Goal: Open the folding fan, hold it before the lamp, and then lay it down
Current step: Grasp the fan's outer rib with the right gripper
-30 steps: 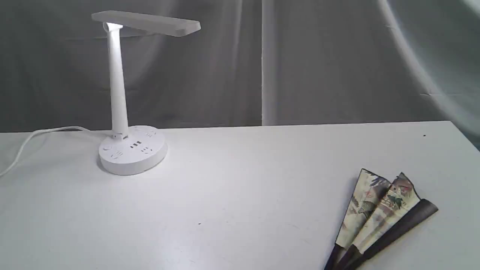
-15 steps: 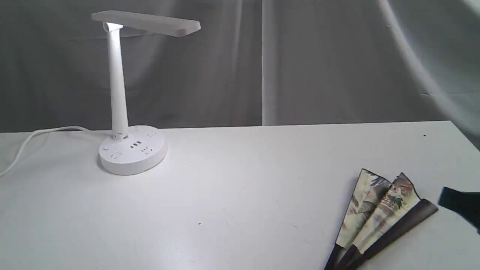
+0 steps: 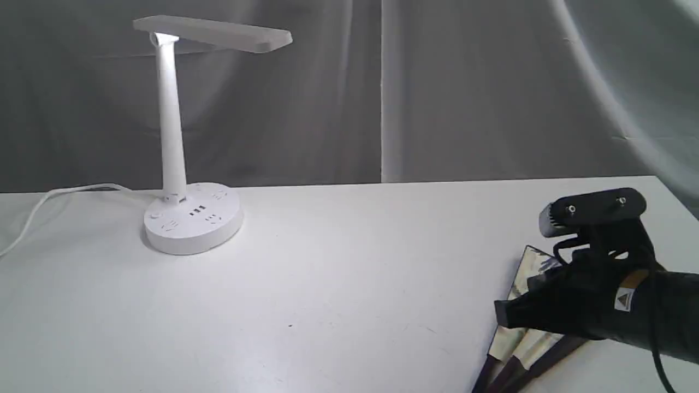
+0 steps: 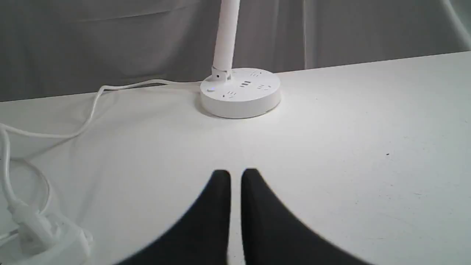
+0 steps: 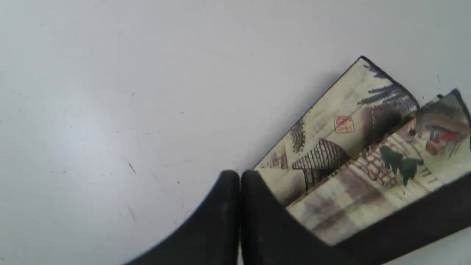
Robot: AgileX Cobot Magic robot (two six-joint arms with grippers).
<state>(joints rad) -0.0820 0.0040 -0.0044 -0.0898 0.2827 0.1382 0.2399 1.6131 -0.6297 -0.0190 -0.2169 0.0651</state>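
Lying partly folded on the white table, the folding fan was seen at about 4 o'clock in the exterior view, with 2 painted pleats showing and its dark ribs pointing toward 7 o'clock. The right gripper was positioned over the fan, reaching in from 3 o'clock, and much of the paper was covered by it. In the right wrist view, the fingers were pressed together with no gap, nothing was held between them, and the fan was seen just beside their tips. The lamp was stood upright at about 10 o'clock, well apart from the fan, with its cord led off toward 9 o'clock. In the left wrist view, the left gripper was seen with only a thin slit between its fingers, nothing was gripped, and the lamp's base was faced across bare table.
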